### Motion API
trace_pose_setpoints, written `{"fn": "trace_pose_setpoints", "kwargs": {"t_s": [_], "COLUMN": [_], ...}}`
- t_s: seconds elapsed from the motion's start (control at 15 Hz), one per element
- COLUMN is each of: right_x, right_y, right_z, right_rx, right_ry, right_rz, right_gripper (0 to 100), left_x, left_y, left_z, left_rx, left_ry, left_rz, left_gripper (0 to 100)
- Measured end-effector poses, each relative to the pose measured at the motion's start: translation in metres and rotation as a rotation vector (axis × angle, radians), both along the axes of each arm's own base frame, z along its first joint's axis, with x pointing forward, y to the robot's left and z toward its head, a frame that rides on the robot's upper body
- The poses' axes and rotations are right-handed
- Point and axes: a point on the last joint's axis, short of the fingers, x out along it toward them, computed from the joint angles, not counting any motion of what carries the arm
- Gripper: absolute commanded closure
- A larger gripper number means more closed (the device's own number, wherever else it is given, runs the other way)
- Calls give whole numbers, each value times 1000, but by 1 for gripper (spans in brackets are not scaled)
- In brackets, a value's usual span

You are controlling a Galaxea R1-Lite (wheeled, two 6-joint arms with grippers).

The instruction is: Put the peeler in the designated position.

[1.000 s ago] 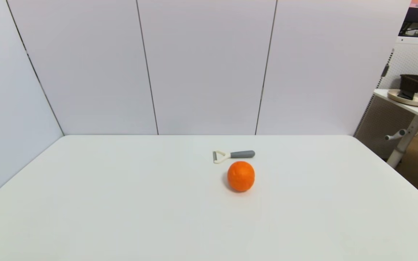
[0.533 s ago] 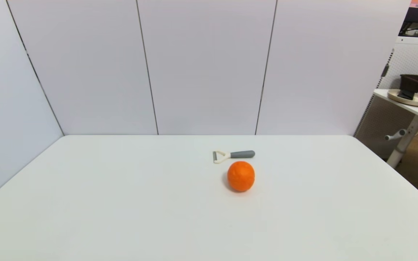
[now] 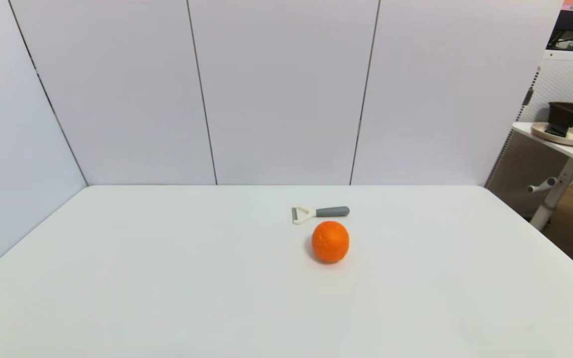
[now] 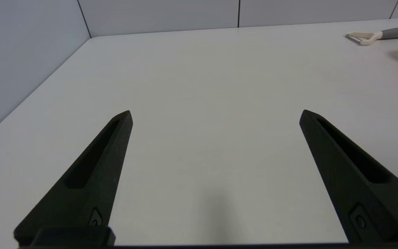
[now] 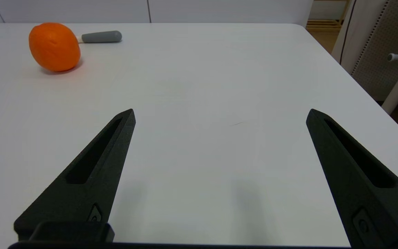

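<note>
White table (image 3: 167,278) — peeler (image 3: 319,213) behind orange (image 3: 330,242); only wrist views show both end effectors released.

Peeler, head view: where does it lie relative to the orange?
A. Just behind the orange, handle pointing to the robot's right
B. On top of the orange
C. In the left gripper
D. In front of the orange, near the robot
A: the peeler lies flat on the table just beyond the orange, its grey handle toward the robot's right.
</note>
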Motion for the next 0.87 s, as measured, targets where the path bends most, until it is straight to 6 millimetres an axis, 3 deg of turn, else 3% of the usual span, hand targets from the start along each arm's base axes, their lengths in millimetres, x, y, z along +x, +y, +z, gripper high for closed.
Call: {"fn": "trace_pose_setpoints", "kwargs": {"t_s": [0.87], "right_x": [0], "right_y": [0], "right_z": [0], "right_rx": [0], "right_ry": [-4], "right_rz": [0], "right_gripper": [0], "left_x": [0], "left_y": [0], "left_z": [0], "left_rx": [1], "left_ry": [0], "left_rz": [0], "left_gripper": [0]}}
